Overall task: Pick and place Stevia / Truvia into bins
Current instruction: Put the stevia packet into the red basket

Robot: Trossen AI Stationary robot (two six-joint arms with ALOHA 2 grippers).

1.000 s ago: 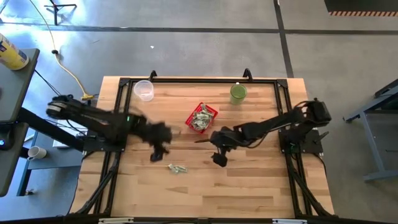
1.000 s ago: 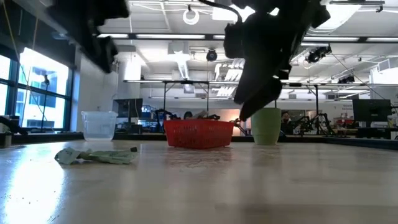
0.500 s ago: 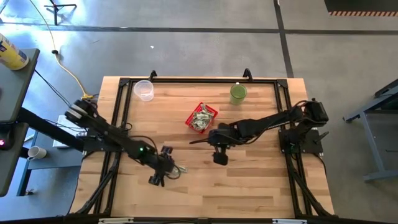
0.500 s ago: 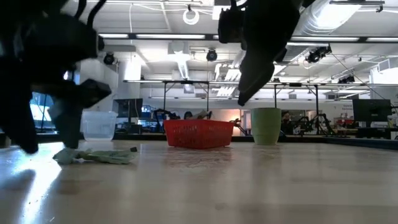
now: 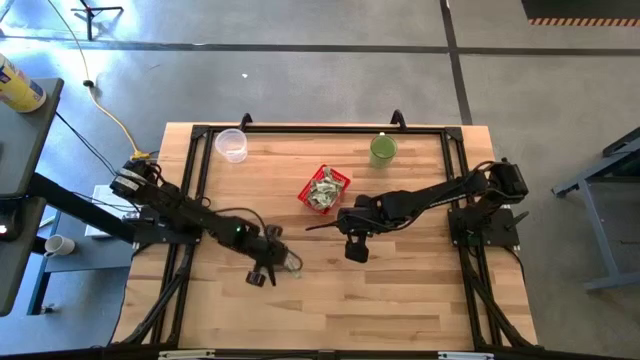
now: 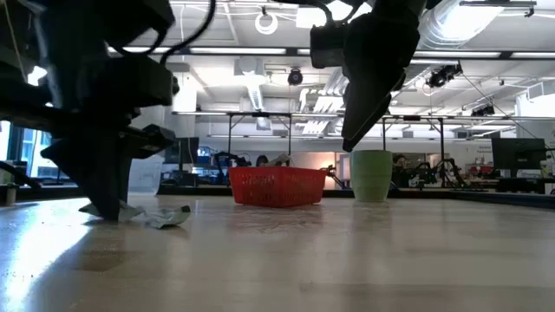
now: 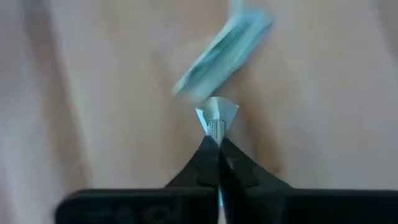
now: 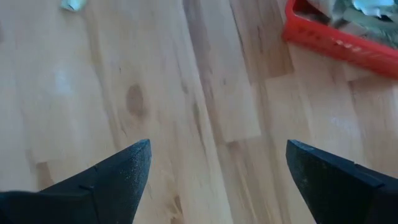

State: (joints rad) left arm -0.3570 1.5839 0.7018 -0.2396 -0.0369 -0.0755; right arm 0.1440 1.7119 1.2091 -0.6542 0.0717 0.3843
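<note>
Loose pale green and white Stevia sachets lie on the wooden table, near its left side; in the low view they are a small heap. My left gripper stands down at this heap, shut on one sachet. Another sachet lies blurred just beyond it. The red mesh basket sits mid-table with several sachets inside. My right gripper hangs open above the table, near side of the basket, with nothing between its fingers. My left gripper pinches the crimped end of one sachet between its two fingertips, and the end fans out just past them. The fingers come from above, pointing down at the table. In the low view the fingertips are at table level, with the heap lying beside them.
A clear plastic cup stands at the far left and a green cup at the far right of the table. The basket's red wall shows ahead of my right gripper. Bare wood stretches across the near half.
My left gripper has swung toward the table's near edge and come down onto the loose sachets, then shut its fingers on one of them. The heap has been nudged and looks shorter in the low view.
</note>
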